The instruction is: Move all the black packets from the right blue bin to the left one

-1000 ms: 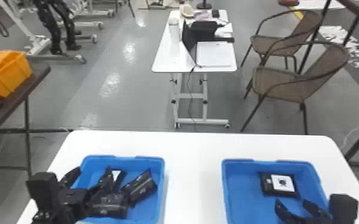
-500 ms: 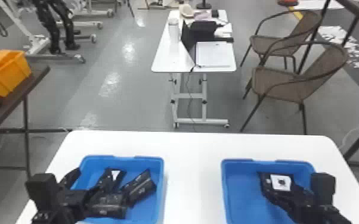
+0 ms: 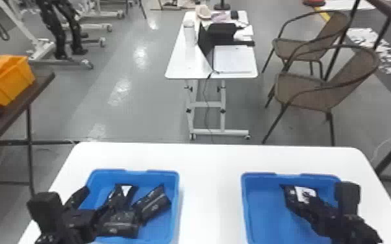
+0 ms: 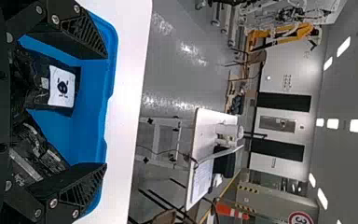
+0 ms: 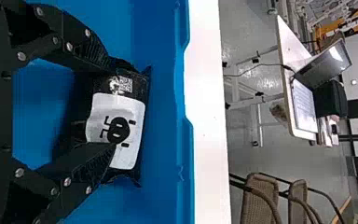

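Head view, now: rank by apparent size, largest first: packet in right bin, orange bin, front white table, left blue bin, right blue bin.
1. Front white table
2. Left blue bin and right blue bin: too alike to rank, both partly covered
3. Orange bin
4. Packet in right bin, partly covered

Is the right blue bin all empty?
Not empty: a black packet with a white label lies inside the right blue bin.

Glossy black rectangular packet [image 5: 121,109], white label up, in right blue plastic bin [image 3: 289,175].
More black packets [image 3: 118,224] clustered in left blue plastic bin [image 3: 136,171].
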You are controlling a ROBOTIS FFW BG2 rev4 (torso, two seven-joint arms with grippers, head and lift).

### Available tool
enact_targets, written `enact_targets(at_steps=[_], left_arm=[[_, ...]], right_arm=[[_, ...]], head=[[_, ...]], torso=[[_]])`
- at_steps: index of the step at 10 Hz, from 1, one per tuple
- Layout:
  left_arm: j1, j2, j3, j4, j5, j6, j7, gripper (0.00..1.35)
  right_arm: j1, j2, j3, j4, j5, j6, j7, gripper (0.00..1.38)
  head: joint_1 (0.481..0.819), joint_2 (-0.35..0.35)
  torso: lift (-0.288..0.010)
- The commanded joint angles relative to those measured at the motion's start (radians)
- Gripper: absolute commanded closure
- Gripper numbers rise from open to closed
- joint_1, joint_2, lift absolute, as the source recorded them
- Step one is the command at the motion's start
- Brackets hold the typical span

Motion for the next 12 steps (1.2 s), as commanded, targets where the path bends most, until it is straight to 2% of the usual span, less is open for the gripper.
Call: enact_targets(at_steps=[1, 2, 5, 7, 8, 10, 12], left_arm=[[0.0, -0.003, 0.0, 0.003, 0.004, -0.002, -0.003, 0.22], [0.003, -0.003, 0.005, 0.003, 0.004, -0.002, -0.008, 0.22], [-0.008, -0.003, 0.031, -0.003, 0.035, 0.0, -0.029, 0.22], [-0.026, -0.003, 0.043, -0.004, 0.049, 0.0, -0.058, 0.22], [-0.037, -0.003, 0.049, -0.01, 0.095, 0.032, -0.058, 0.22], [-0.093, -0.003, 0.08, -0.024, 0.243, 0.218, -0.107, 0.22], [-0.136, -0.003, 0.049, -0.036, 0.411, 0.321, -0.114, 0.22]], right_arm=[[0.028, 0.002, 0.0, -0.037, -0.066, -0.032, -0.029, 1.21], [0.059, 0.002, 0.0, -0.053, -0.129, -0.046, -0.046, 1.21], [0.206, -0.006, -0.002, -0.245, -0.18, -0.032, -0.115, 1.21], [0.244, -0.009, 0.006, -0.287, -0.214, -0.031, -0.118, 1.21], [0.266, -0.017, 0.038, -0.362, -0.198, -0.011, -0.1, 1.21], [0.257, -0.049, 0.086, -0.503, -0.129, 0.052, 0.013, 1.21], [0.163, -0.075, 0.15, -0.567, -0.082, 0.112, 0.125, 1.21]], head=[[0.695, 0.085], [0.695, 0.082], [0.695, 0.074], [0.695, 0.07], [0.695, 0.074], [0.695, 0.113], [0.695, 0.128]], torso=[[0.0], [0.0], [0.0], [0.0], [0.0], [0.0], [0.0]])
